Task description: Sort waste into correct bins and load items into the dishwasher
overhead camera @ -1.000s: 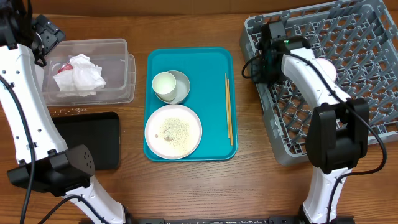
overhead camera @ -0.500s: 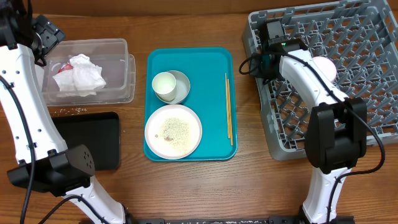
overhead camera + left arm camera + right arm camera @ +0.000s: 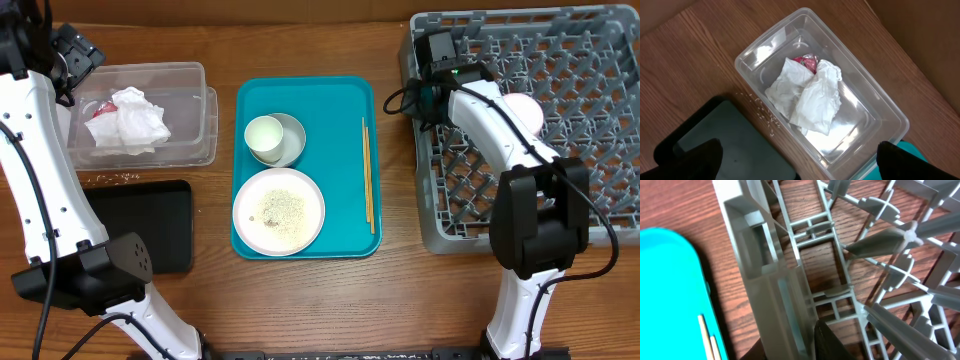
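Left claw [image 3: 797,150]: I read it wide open and empty, above the clear tub [image 3: 875,107], which holds napkins [image 3: 810,97] and a red wrapper [image 3: 807,61]. Right claw [image 3: 790,347]: clamped on the left wall of the dish rack [image 3: 765,280], bench [image 3: 400,300] right side. Teal tray [image 3: 340,110]: plate [image 3: 245,205] with rice [image 3: 280,210], cup [image 3: 264,137] in grey bowl [image 3: 293,130]. Black tray [image 3: 150,225]: beside the tub.

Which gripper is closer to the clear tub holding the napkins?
Left. The left gripper hangs open above the clear tub; the right gripper is far off, clamped on the dish rack's wall.
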You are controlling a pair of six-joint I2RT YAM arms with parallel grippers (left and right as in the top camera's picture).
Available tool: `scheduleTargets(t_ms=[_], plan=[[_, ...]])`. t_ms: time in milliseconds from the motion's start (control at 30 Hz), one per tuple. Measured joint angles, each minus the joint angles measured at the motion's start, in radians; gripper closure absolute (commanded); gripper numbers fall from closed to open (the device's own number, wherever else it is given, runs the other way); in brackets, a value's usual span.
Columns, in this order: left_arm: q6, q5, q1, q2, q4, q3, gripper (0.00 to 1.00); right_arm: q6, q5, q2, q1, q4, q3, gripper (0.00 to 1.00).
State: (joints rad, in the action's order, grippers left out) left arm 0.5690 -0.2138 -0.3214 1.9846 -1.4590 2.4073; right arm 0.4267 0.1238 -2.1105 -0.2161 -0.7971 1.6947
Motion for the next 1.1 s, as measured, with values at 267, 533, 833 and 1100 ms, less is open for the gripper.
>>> scheduleTargets(t_ms=[267, 533, 833, 1100], plan=[[0.000, 0.000, 0.000, 0.000, 0.000, 0.000, 0.00, 0.128, 0.023, 0.000, 0.000, 0.010, -0.001, 0.73], [0.000, 0.000, 0.000, 0.000, 0.000, 0.000, 0.00, 0.104, 0.010, 0.000, 0.000, -0.009, -0.001, 0.73], [0.000, 0.000, 0.000, 0.000, 0.000, 0.000, 0.00, 0.082, -0.005, 0.000, 0.001, -0.121, 0.022, 0.54], [0.000, 0.000, 0.000, 0.000, 0.000, 0.000, 0.00, 0.071, -0.006, 0.045, 0.002, -0.240, 0.105, 0.49]])
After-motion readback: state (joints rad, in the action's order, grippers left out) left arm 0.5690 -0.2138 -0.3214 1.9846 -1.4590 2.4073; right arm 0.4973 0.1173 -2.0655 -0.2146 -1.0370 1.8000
